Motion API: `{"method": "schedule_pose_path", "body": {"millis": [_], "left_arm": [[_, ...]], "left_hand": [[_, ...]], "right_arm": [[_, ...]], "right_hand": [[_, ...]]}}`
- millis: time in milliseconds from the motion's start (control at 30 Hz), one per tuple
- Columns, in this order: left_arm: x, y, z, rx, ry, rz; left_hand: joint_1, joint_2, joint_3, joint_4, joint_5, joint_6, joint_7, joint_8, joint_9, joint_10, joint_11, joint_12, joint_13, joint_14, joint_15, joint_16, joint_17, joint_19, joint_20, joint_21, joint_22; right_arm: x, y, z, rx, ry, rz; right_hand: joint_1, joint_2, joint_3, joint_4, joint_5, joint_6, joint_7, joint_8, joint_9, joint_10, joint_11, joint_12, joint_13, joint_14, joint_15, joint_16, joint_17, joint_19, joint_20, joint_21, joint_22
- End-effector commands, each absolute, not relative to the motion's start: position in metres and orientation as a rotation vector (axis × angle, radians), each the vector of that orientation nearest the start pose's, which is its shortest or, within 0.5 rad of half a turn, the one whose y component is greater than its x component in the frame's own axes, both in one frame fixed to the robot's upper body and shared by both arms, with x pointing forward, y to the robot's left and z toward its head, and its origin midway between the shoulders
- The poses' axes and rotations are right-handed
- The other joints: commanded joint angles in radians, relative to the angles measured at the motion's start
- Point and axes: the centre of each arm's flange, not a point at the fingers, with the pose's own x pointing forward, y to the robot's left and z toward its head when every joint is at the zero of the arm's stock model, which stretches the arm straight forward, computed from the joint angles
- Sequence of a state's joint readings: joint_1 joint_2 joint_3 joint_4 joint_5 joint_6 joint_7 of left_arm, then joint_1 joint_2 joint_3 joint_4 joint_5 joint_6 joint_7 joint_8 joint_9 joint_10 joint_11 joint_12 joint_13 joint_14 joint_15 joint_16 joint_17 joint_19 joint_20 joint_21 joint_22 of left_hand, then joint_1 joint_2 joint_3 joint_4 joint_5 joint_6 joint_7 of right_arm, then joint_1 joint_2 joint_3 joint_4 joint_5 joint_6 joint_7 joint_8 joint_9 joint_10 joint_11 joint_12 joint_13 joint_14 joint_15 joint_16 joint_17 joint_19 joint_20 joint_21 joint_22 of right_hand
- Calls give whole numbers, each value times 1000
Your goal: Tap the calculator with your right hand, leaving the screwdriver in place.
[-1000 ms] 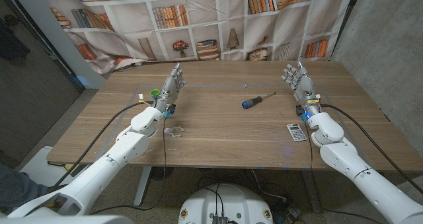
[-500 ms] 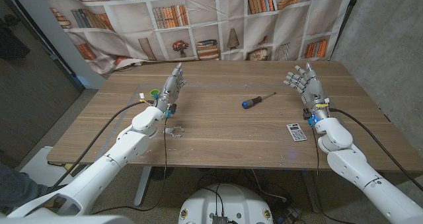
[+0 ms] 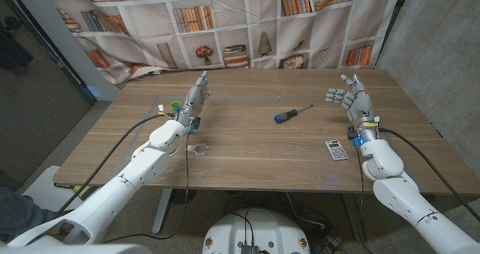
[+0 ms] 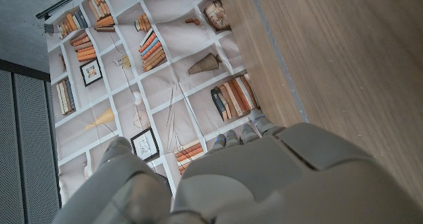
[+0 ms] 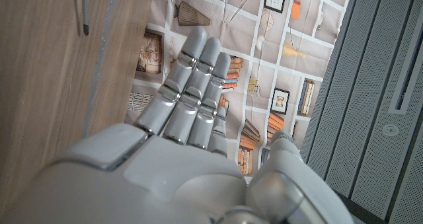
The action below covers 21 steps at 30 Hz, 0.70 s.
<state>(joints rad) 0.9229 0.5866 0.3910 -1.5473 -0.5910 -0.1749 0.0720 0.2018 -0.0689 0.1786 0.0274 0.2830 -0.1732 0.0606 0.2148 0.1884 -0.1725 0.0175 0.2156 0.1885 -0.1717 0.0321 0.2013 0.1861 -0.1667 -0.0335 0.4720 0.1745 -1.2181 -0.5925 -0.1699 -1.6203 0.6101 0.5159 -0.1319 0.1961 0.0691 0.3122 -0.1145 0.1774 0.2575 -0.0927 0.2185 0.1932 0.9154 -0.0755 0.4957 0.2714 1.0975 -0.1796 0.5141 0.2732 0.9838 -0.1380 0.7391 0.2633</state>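
Calculator [image 3: 337, 150] lies face up near the table's [image 3: 247, 153] front edge, toward its right end, long axis running roughly front to back. Nothing touching it.

My right hand [image 3: 352, 100] is raised above the table, farther back than the calculator and a little toward the right edge. Fingers apart, slightly curled, holding nothing. Right wrist view shows the same: fingers [image 5: 192, 85] together-ish and extended, nothing in them, wood to one side.

The relation that matters: the calculator sits on the near side of my fingertips, close beside my right forearm. So the coming move, as I judge it, is a pull back toward the front edge and then down, not a reach forward.

Screwdriver [image 3: 293, 114], blue handle, lies mid-table, well apart from the calculator, off toward the left of my right hand. Its shaft points back and right. A straight drop should stay away from it.

My left hand [image 3: 195, 97] stands on edge near the table's left part, fingers extended, holding nothing, far from the calculator. Right is plainly nearer
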Motion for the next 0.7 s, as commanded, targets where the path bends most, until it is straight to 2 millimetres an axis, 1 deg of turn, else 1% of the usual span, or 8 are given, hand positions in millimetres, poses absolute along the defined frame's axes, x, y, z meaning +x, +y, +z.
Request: {"method": "schedule_pose_path", "body": {"millis": [33, 100, 133, 167, 233, 333, 467, 700], "left_arm": [[619, 261, -25, 40, -570, -240], [620, 261, -26, 38, -568, -241], [620, 261, -26, 37, -568, -240], [620, 261, -26, 37, -567, -241], [620, 262, -26, 37, -567, -240], [620, 263, -26, 37, -567, -238], [620, 264, -26, 33, -566, -236], [620, 265, -26, 32, -568, -237]], "left_hand": [[4, 7, 6, 2, 0, 0, -11, 4, 3, -1, -2, 10, 2, -1, -1, 4, 1, -117, -11, -5, 3], [5, 8, 7, 2, -1, 1, -12, 4, 3, 0, -2, 9, 2, -1, -1, 4, 1, -116, -11, -5, 3], [6, 9, 7, 2, -1, 2, -11, 4, 3, 0, -3, 9, 1, 0, -2, 4, 1, -115, -11, -5, 3], [7, 9, 7, 2, -1, 3, -12, 4, 3, 0, -2, 9, 1, 0, -2, 3, 1, -115, -11, -6, 3], [8, 10, 7, 1, -2, 5, -12, 4, 3, 2, -3, 9, 1, 1, -1, 3, 1, -113, -11, -6, 3], [10, 12, 8, 1, -3, 6, -12, 4, 3, 4, -3, 10, 1, 3, 0, 3, 1, -111, -10, -6, 4], [12, 14, 8, 1, -4, 8, -12, 4, 3, 6, -2, 10, 1, 5, -2, 3, 1, -109, -10, -7, 4], [16, 17, 8, 0, -6, 10, -13, 3, 3, 11, -1, 10, 1, 10, 0, 3, 1, -106, -7, -8, 4]], "right_arm": [[535, -344, -65, 118, -809, 5], [534, -344, -66, 123, -810, -3], [534, -344, -66, 122, -810, -4], [533, -344, -67, 127, -811, -11], [531, -344, -68, 128, -821, -32], [529, -345, -70, 126, -817, -47], [527, -346, -71, 125, -816, -60], [525, -344, -70, 107, -809, -75]], "right_hand": [[48, 3, 32, -24, -2, 19, -13, -8, 7, 111, -43, 35, 38, 112, -43, 90, 51, 98, -83, 100, 106], [62, -2, 45, -30, -2, 28, -14, -9, 9, 174, -56, 62, 58, 135, -44, 116, 73, 115, -83, 129, 148], [89, -14, 62, -43, -1, 33, -15, -11, 12, 209, -72, 84, 86, 167, -44, 157, 108, 129, -83, 155, 194], [104, -26, 75, -46, -1, 34, -18, -14, 13, 251, -81, 111, 111, 179, -45, 183, 134, 135, -83, 169, 226], [148, -65, 99, -54, -1, 40, -29, -17, 14, 292, -106, 155, 167, 194, -45, 236, 195, 138, -82, 182, 279], [175, -99, 119, -50, -2, 49, -42, -18, 15, 327, -123, 204, 227, 209, -45, 266, 229, 161, -81, 203, 335], [211, -124, 159, -46, 0, 65, -51, -19, 14, 366, -128, 269, 305, 253, -45, 313, 273, 195, -83, 226, 423], [293, -187, 207, -57, 2, 95, -59, -16, 14, 440, -128, 361, 391, 301, -44, 405, 340, 252, -84, 270, 566]]}}
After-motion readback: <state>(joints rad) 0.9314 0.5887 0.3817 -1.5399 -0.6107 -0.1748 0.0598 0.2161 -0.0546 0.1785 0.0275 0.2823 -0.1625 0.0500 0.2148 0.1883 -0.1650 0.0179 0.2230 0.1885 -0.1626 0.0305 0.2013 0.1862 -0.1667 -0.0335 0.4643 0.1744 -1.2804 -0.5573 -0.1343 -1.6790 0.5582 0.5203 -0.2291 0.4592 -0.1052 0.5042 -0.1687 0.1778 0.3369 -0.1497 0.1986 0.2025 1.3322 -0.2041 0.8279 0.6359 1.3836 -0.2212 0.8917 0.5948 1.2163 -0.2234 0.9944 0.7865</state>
